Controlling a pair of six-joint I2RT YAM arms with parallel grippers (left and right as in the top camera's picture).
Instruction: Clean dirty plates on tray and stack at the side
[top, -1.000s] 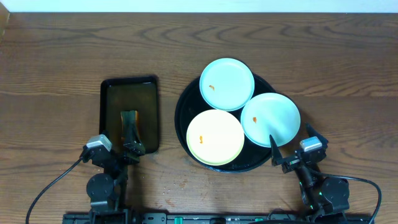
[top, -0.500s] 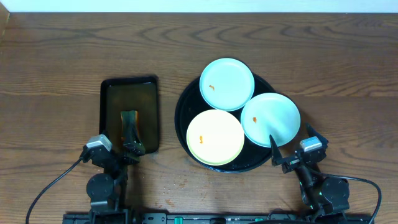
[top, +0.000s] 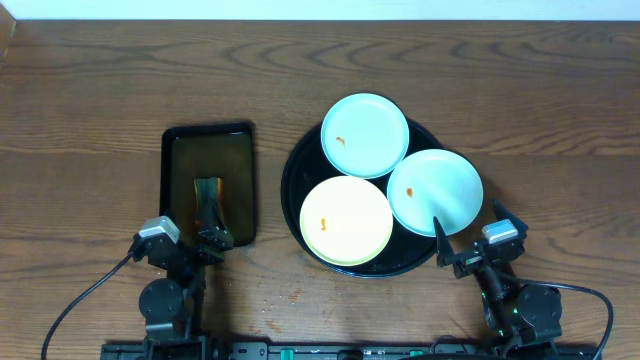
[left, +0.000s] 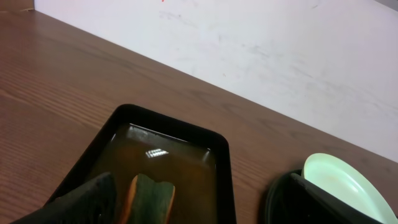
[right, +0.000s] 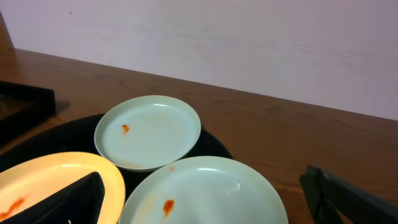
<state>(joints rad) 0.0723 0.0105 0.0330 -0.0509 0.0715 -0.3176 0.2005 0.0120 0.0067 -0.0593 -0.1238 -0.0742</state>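
Note:
Three plates lie on the round black tray (top: 296, 178): a pale blue plate (top: 364, 135) at the back, a pale blue plate (top: 435, 192) at the right and a pale yellow plate (top: 346, 220) at the front. Each has a small orange stain. My right gripper (top: 468, 240) is open and empty at the tray's front right rim, its fingers either side of the right blue plate (right: 205, 193) in the right wrist view. My left gripper (top: 212, 240) is open and empty at the near end of the rectangular tray.
A smaller black rectangular tray (top: 176, 165) with brownish liquid holds a green and orange sponge (top: 208, 195), which also shows in the left wrist view (left: 149, 198). A pale wall (left: 261, 50) runs behind the wooden table.

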